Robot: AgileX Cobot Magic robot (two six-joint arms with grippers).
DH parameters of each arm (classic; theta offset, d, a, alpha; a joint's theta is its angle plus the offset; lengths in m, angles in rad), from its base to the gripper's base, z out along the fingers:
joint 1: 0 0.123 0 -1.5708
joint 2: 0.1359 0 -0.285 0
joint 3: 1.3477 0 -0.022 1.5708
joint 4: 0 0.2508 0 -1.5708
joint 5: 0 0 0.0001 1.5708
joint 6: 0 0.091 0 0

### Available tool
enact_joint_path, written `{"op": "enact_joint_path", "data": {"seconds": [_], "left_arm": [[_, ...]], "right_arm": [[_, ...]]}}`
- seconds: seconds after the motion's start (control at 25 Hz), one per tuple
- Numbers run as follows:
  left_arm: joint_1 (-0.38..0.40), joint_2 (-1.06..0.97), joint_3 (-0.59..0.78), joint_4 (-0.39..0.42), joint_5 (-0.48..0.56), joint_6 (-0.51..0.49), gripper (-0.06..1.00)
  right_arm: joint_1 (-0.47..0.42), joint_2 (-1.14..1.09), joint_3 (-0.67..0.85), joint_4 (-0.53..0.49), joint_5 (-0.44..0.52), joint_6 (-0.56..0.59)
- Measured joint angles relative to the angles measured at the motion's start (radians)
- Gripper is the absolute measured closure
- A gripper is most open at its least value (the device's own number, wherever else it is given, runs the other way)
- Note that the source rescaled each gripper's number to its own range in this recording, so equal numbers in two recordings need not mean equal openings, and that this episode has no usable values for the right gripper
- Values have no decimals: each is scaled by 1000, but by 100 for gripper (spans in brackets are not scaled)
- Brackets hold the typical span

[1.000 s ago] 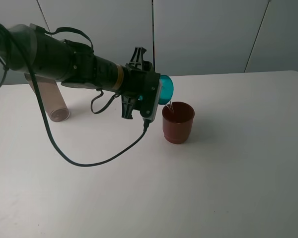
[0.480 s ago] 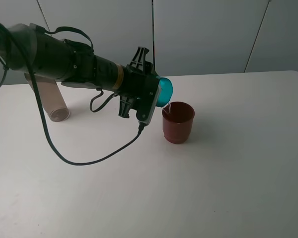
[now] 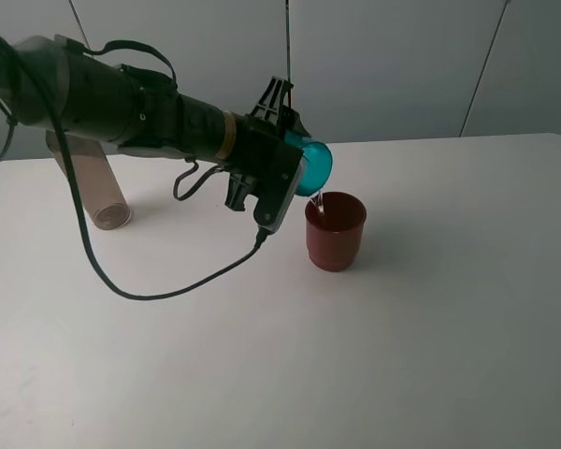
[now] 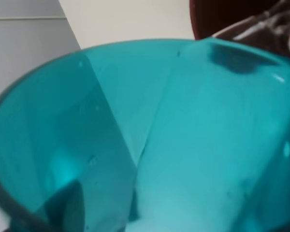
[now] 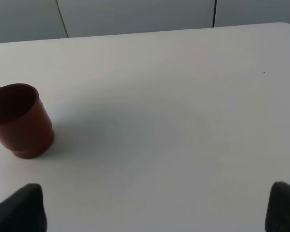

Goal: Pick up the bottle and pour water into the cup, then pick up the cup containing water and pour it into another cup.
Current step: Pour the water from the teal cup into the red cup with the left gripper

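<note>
My left gripper (image 3: 297, 171) is shut on the teal cup (image 3: 315, 166) and holds it tipped over, mouth down, just above the back left rim of the dark red cup (image 3: 336, 230). A thin stream of water (image 3: 320, 201) falls from the teal cup into the red cup. In the left wrist view the teal cup (image 4: 145, 135) fills the frame, with the red cup's rim (image 4: 222, 19) beyond it. The smoky bottle (image 3: 95, 183) is on the table at the far left, partly hidden behind the left arm. My right gripper (image 5: 152, 212) is open and empty, well to the right of the red cup (image 5: 20, 121).
The left arm's black cable (image 3: 168, 290) loops down onto the white table (image 3: 430, 355) in front of the arm. A grey wall (image 3: 402, 65) stands behind the table's back edge.
The left wrist has rolled further, so the teal cup is tipped more steeply and sits slightly higher. Water keeps running into the red cup. The red cup and the bottle have not moved.
</note>
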Motion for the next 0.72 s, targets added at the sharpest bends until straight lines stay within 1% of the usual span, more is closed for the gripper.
{"op": "enact_joint_path", "data": {"seconds": [0.12, 0.32, 0.72], "left_arm": [[0, 0, 0, 0, -15, 33, 91], [0, 0, 0, 0, -36, 53, 91], [0, 0, -50, -31, -46, 58, 91]], "right_arm": [[0, 0, 0, 0, 0, 0], [0, 0, 0, 0, 0, 0], [0, 0, 0, 0, 0, 0]]}}
